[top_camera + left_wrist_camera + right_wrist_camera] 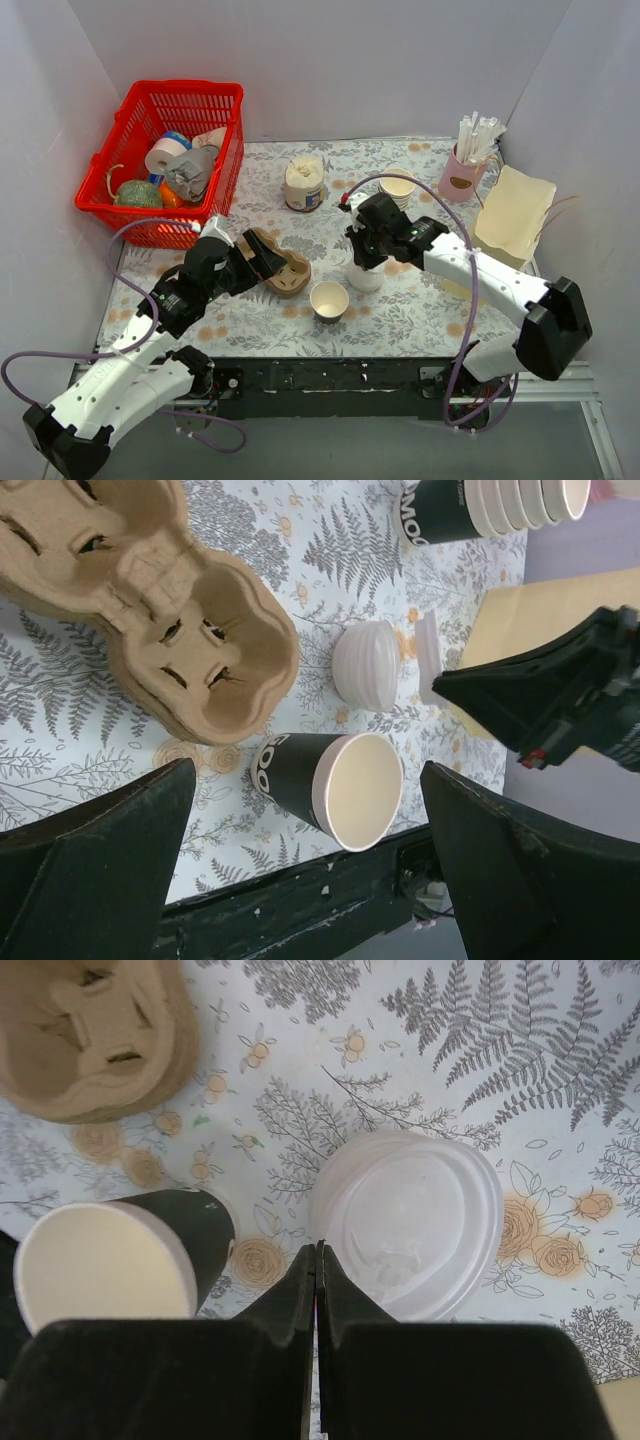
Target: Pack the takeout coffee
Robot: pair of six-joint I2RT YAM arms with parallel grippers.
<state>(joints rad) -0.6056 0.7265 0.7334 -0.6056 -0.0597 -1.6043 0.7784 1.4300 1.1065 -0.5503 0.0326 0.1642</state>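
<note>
Top view first: a stack of plastic lids stands near the middle of the table (420, 310), a little toward the near edge. It is between the pulp carrier (285, 270) and the paper bag (512, 215) over by the right edge. The right gripper (360, 260) hangs directly over it. The left gripper (258, 255) hovers at the carrier, likely to steady it for loading. An open cup (329, 300) stands by the near edge.

Left wrist now: jaws spread wide, gripping nothing, with that open cup on the table beyond them. Across the way, the white lid (428, 655) sits apart from the rest of the stack, and the right fingertip touches it.

Right wrist: fingers (290, 1300) pressed together at the lid's near rim. I judge that a pinch, so the lid can be handled by its edge.
</note>
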